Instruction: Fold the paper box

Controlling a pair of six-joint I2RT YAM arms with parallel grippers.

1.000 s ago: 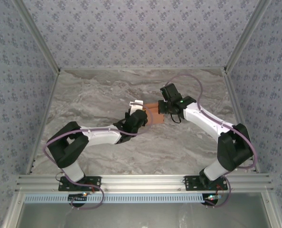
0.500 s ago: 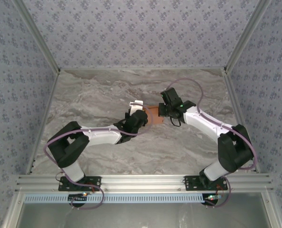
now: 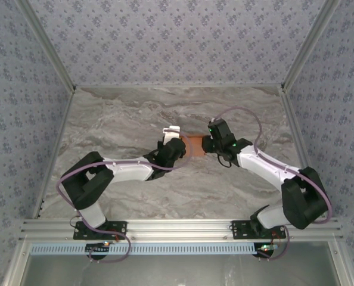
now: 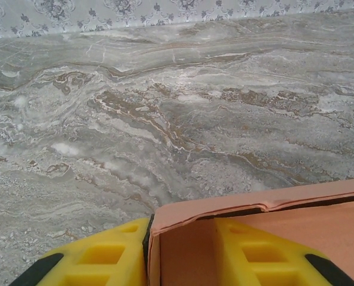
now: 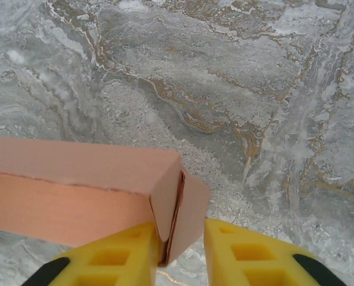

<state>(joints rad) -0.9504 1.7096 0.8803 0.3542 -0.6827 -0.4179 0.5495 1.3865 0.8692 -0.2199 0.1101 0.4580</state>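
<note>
Overhead, the paper box (image 3: 193, 146) sits near the middle of the table (image 3: 123, 113), well away from every edge. The left gripper (image 3: 178, 146) is at one end and the right gripper (image 3: 207, 145) at the other. The arms meet it from opposite sides, most likely so one end is steadied while the other is worked. Closer in, the left wrist view shows the left gripper (image 4: 180, 229) astride the box's end wall. One of its yellow fingers (image 4: 105, 262) lies against the outside of the wall. The other stands inside the open box (image 4: 320, 217), a little apart from the inner face, so the jaws are partly open around the wall rather than clamped on it. That placement reads as an anchor, ready to keep the wall upright. From the right wrist, the right gripper (image 5: 182, 229) is likewise partly open, its fingers (image 5: 254, 256) either side of the end flap (image 5: 186, 202), which stands slightly ajar from the box (image 5: 75, 179). The flap's lower corner touches one finger, the other finger is just beside it, and nothing is gripped. Lining up with that flap suggests the next job is pressing it shut.
</note>
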